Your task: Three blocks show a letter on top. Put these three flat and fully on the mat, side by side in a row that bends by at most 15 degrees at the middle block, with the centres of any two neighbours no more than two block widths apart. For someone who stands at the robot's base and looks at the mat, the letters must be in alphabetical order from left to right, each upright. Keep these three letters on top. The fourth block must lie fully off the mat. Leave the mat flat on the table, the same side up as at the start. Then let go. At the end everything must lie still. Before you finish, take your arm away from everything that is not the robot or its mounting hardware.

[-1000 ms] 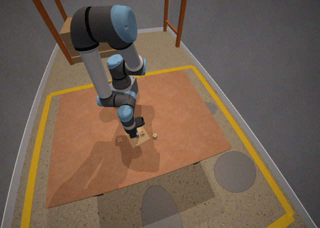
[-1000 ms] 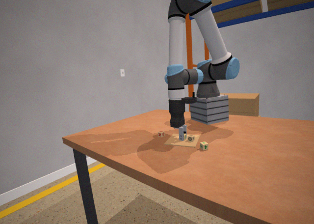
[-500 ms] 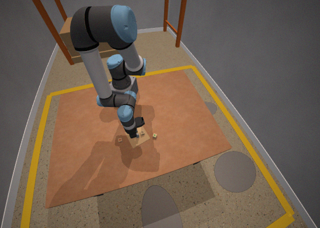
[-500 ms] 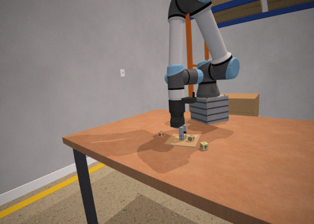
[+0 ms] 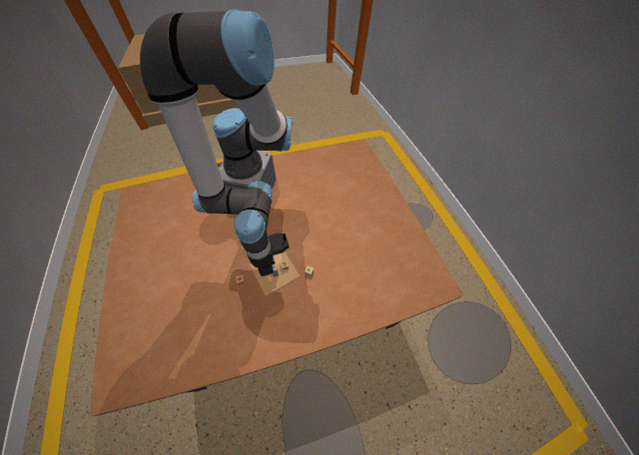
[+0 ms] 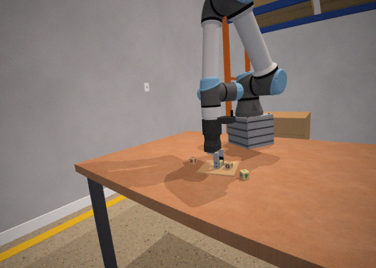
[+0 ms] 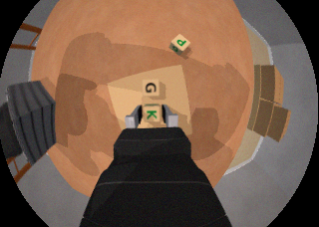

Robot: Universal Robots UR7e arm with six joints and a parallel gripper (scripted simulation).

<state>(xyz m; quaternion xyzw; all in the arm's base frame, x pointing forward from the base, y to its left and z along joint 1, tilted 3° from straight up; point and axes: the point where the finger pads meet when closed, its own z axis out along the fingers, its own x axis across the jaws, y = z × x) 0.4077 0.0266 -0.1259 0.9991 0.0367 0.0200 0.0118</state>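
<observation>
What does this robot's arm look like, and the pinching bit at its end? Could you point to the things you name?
The arm point(image 5: 188, 146) point(image 6: 211, 49) has pale grey tubes, dark grey joints, black rings and light blue rounded caps. The gripper point(image 6: 219, 166) point(image 7: 152, 111) has a black body and two light grey, straight, narrow fingers.

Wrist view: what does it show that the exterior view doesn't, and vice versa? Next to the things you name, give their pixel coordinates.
Wrist only: the letters on top of the G block point(image 5: 284, 265) point(image 6: 228, 165) point(image 7: 151, 88) and the K block point(image 6: 221, 163) point(image 7: 152, 113), readable.
Exterior only: the red-marked block point(image 5: 240, 278) point(image 6: 192, 160) off the mat point(image 5: 276, 287) point(image 6: 208, 170) point(image 7: 125, 95), and a table leg point(image 6: 101, 223).
Both: the mat with two blocks on it, the P block point(image 5: 309, 270) point(image 6: 244, 174) point(image 7: 179, 43) off it, and the gripper point(image 5: 273, 273) point(image 6: 219, 165) point(image 7: 152, 111) around the K block.
</observation>
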